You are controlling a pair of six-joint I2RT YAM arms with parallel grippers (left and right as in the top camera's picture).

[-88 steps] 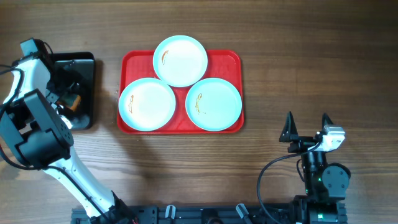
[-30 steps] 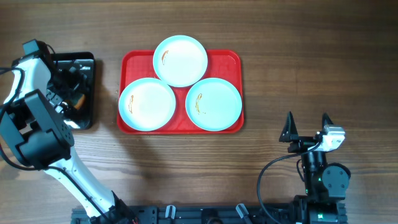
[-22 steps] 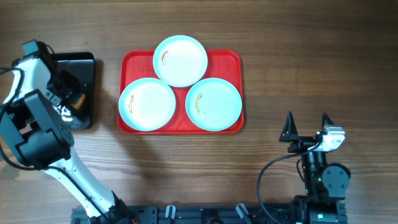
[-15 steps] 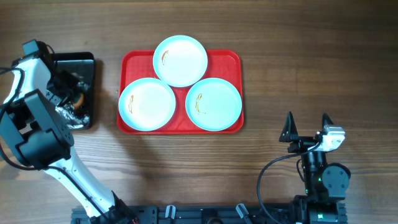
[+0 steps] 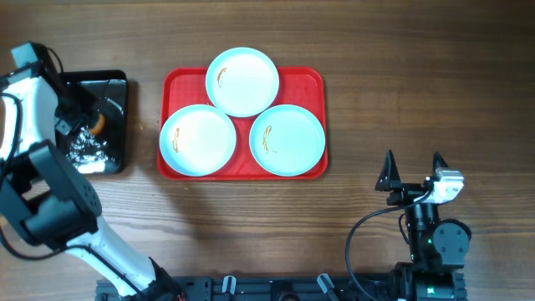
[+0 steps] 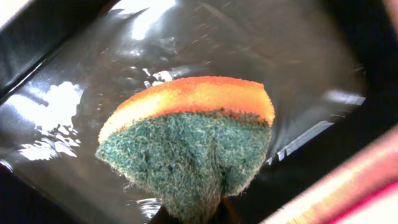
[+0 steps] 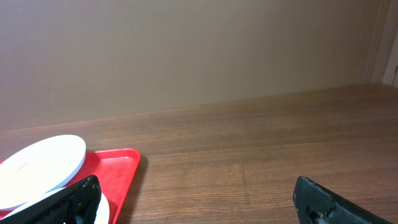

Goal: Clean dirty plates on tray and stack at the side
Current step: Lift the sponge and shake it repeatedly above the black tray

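Three pale plates lie on the red tray (image 5: 316, 82): one at the back (image 5: 242, 81), one front left (image 5: 197, 140), one front right (image 5: 287, 139), each with a thin orange-brown smear. My left gripper (image 6: 193, 216) is shut on the lower edge of an orange and green sponge (image 6: 193, 137), held over the black pan (image 5: 115, 88) left of the tray. The right gripper (image 5: 411, 171) stands open near the front right of the table, apart from the tray. Its wrist view shows a plate (image 7: 40, 160) and a tray corner (image 7: 121, 165) at the left.
The black pan (image 6: 298, 56) holds water that glints, with a bright patch (image 5: 84, 150) at its front end. The left arm's white body (image 5: 29, 92) rises beside the pan. Bare wooden table (image 5: 418, 75) lies right of the tray.
The left gripper has closed on the sponge in the pan and raised it a little, and the wrist has shifted slightly back. The right arm has not moved.
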